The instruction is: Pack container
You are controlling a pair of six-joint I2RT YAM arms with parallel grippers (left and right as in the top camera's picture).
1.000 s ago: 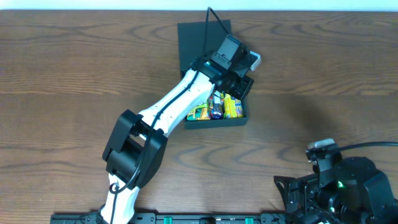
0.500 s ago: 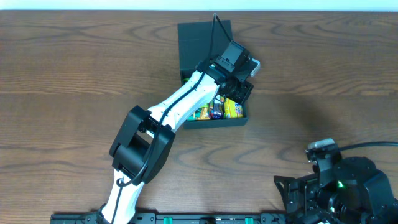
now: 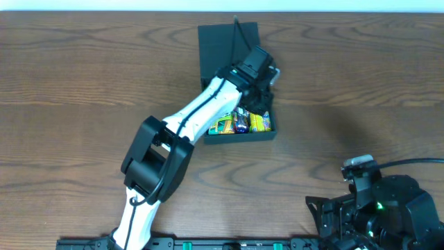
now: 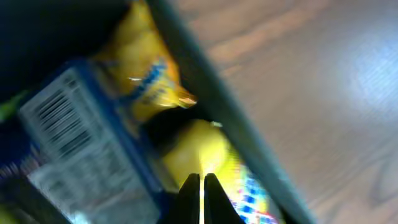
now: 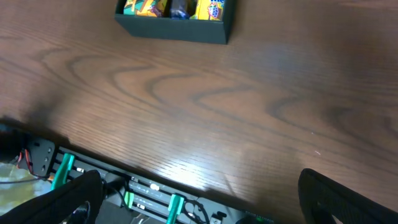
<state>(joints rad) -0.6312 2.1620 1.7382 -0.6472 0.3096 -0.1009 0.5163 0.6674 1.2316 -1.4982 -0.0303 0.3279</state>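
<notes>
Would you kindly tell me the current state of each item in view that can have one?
container: open, partly filled.
flap lid: swung back behind the box.
snack packets: lying inside the container.
left gripper: shut, nothing between the fingers, tips over the packets.
right gripper: open, empty, far from the container.

matte dark green container, yellow and blue packets, brown wood-grain table

No legible text or labels.
</notes>
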